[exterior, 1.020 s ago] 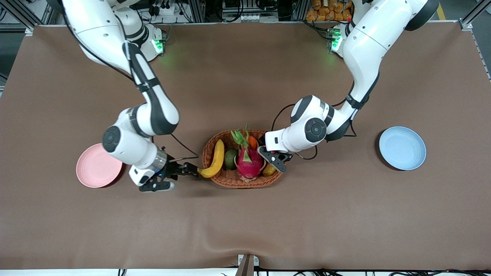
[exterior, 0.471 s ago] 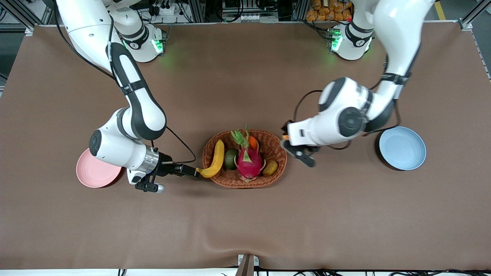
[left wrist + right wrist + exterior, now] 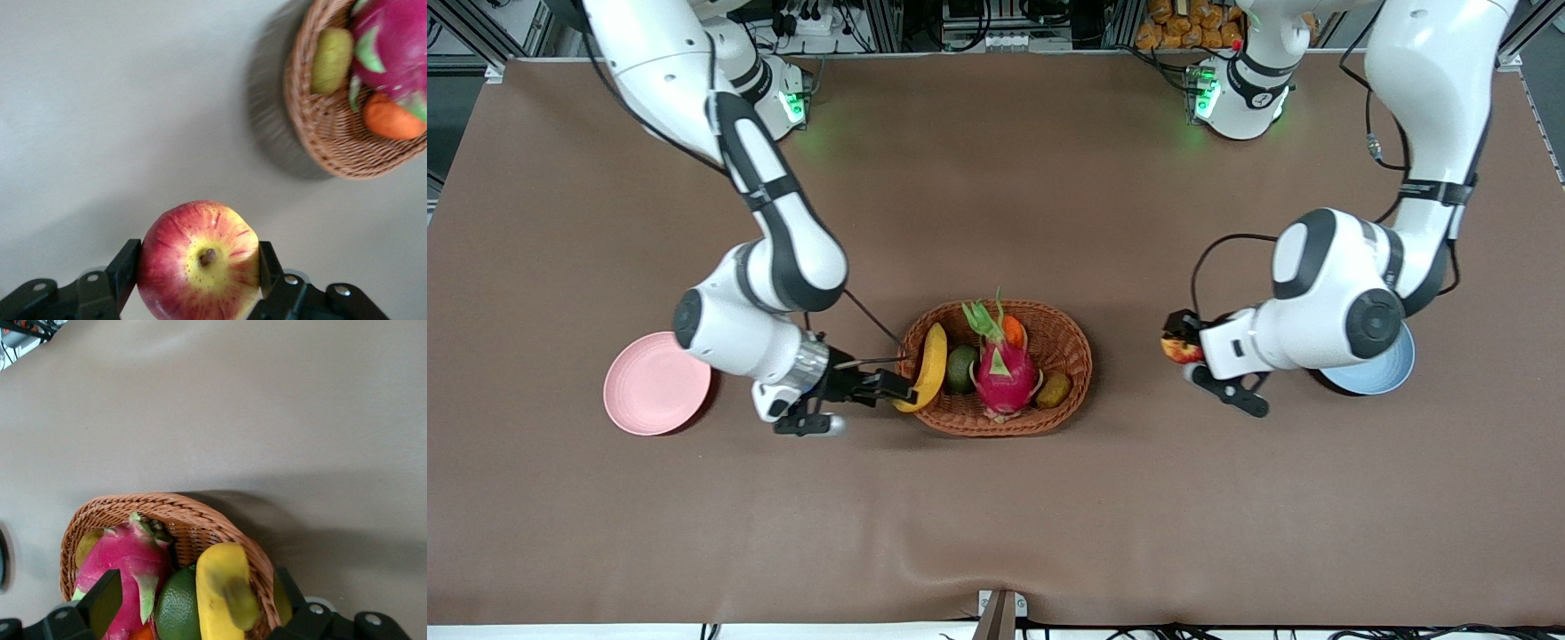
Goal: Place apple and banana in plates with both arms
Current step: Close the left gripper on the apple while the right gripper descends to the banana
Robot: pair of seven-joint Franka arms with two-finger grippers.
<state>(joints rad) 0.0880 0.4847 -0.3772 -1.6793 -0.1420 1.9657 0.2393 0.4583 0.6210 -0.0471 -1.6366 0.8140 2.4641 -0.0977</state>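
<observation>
The apple (image 3: 1178, 349) is red and yellow and sits clamped between the fingers of my left gripper (image 3: 1183, 343), up over bare table between the basket and the blue plate (image 3: 1387, 380). In the left wrist view the apple (image 3: 200, 260) fills the gripper (image 3: 200, 270). The banana (image 3: 931, 360) leans on the basket rim at the right arm's end. My right gripper (image 3: 894, 388) is open at its lower end. In the right wrist view the banana (image 3: 223, 593) lies between the spread fingers (image 3: 100, 610). The pink plate (image 3: 654, 384) lies beside the right arm's wrist.
The oval wicker basket (image 3: 1072, 338) stands mid-table with a pink dragon fruit (image 3: 1003, 373), a green fruit (image 3: 960, 369), a small orange fruit (image 3: 1013, 331) and a brownish-green fruit (image 3: 1054, 388). The left arm's wrist covers part of the blue plate.
My left gripper has carried the apple out of the basket toward the blue plate. My right gripper has edged closer to the banana's lower end.
</observation>
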